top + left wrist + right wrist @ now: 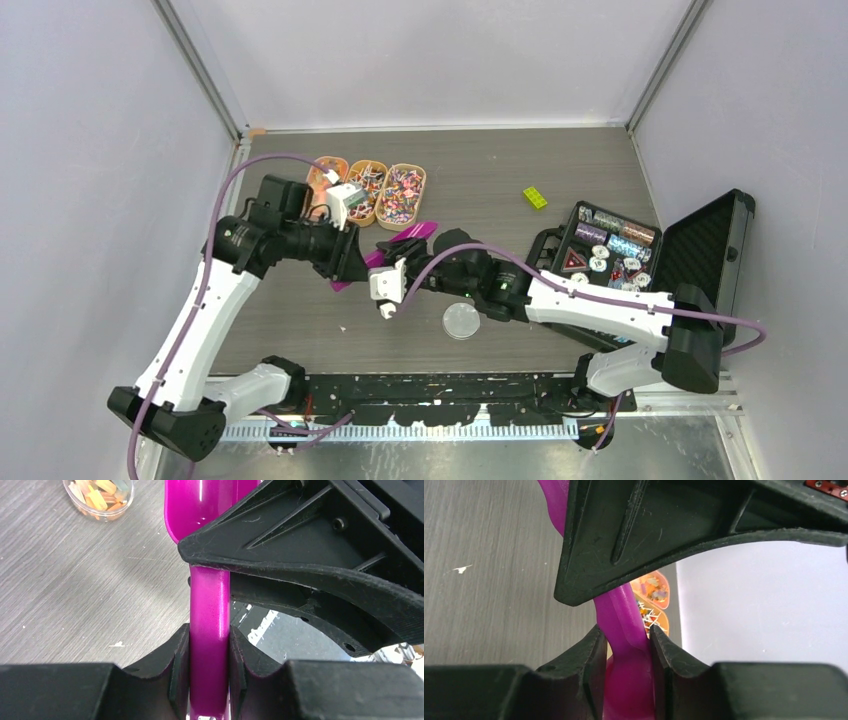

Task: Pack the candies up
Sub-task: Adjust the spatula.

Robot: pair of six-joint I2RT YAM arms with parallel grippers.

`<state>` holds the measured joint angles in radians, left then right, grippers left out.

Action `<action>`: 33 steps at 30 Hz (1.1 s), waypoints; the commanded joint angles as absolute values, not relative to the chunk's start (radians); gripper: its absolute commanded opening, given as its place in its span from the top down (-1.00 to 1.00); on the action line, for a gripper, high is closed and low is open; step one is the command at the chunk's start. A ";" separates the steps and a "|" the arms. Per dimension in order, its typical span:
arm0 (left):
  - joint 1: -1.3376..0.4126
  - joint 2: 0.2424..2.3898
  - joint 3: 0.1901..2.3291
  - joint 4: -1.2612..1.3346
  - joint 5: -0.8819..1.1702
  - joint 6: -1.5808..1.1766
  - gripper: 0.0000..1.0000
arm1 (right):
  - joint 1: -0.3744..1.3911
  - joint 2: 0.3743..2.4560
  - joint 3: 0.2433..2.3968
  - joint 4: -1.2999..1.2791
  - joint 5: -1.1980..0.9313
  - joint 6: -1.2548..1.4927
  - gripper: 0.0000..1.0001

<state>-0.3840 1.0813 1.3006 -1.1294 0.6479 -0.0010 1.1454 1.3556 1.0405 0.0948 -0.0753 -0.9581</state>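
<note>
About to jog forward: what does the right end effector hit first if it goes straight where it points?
Most likely the left end effector, clamped on the same magenta scoop just ahead; the gap looks small, though depth is unclear.

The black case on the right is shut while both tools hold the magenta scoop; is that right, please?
Not quite: the black case stands open, as the top external view shows. The left tool and right tool do hold the magenta scoop.
</note>
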 commanded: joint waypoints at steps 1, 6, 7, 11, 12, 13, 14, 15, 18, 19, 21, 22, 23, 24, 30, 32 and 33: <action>-0.384 0.996 1.307 -1.032 0.644 -0.069 0.84 | 1.157 1.360 1.036 0.236 -0.046 -0.951 0.98; -0.384 0.875 1.233 -0.872 0.574 -0.126 0.23 | 1.156 1.352 0.986 0.361 -0.045 -0.823 0.99; -0.385 0.851 1.216 -0.848 0.563 -0.127 0.13 | 1.157 1.353 0.984 0.375 -0.044 -0.794 0.99; -0.384 0.773 1.167 -0.791 0.508 -0.128 -0.05 | 1.157 1.354 0.971 0.436 -0.044 -0.688 0.99; -0.385 0.765 1.165 -0.790 0.501 -0.131 -0.06 | 1.157 1.354 0.969 0.449 -0.044 -0.664 0.99; -0.384 0.761 1.165 -0.792 0.495 -0.133 -0.07 | 1.157 1.355 0.966 0.462 -0.039 -0.646 0.99; -0.385 0.757 1.165 -0.796 0.493 -0.133 -0.08 | 1.158 1.355 0.959 0.477 -0.033 -0.624 0.99; -0.385 0.755 1.164 -0.803 0.494 -0.133 -0.09 | 1.158 1.355 0.951 0.498 -0.021 -0.612 0.99; -0.385 0.754 1.161 -0.830 0.480 -0.126 -0.12 | 1.158 1.351 0.935 0.529 -0.017 -0.591 0.99; -0.384 0.756 1.157 -0.834 0.474 -0.128 -0.12 | 1.157 1.352 0.934 0.531 -0.021 -0.586 0.99; -0.385 0.758 1.146 -0.830 0.474 -0.142 -0.13 | 1.157 1.356 0.934 0.530 -0.026 -0.575 0.99; -0.384 0.759 1.142 -0.820 0.480 -0.150 -0.14 | 1.158 1.356 0.933 0.534 -0.028 -0.570 0.99; -0.384 0.758 1.136 -0.812 0.481 -0.159 -0.14 | 1.157 1.357 0.932 0.539 -0.031 -0.562 0.99; -0.384 0.756 1.130 -0.794 0.480 -0.169 -0.14 | 1.158 1.356 0.930 0.545 -0.032 -0.557 0.99; -0.385 0.746 1.109 -0.736 0.465 -0.200 -0.03 | 1.159 1.358 0.933 0.549 -0.034 -0.542 0.99; -0.384 0.743 1.105 -0.727 0.456 -0.206 0.03 | 1.159 1.360 0.934 0.540 -0.033 -0.547 0.99; -0.384 0.743 1.103 -0.722 0.456 -0.208 0.06 | 1.158 1.360 0.930 0.539 -0.032 -0.549 0.99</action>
<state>-0.3840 0.7574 1.1069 -0.8059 0.4702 -0.1822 1.1549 1.3617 0.9195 0.4641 -0.0341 -0.5678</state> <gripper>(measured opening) 0.493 0.372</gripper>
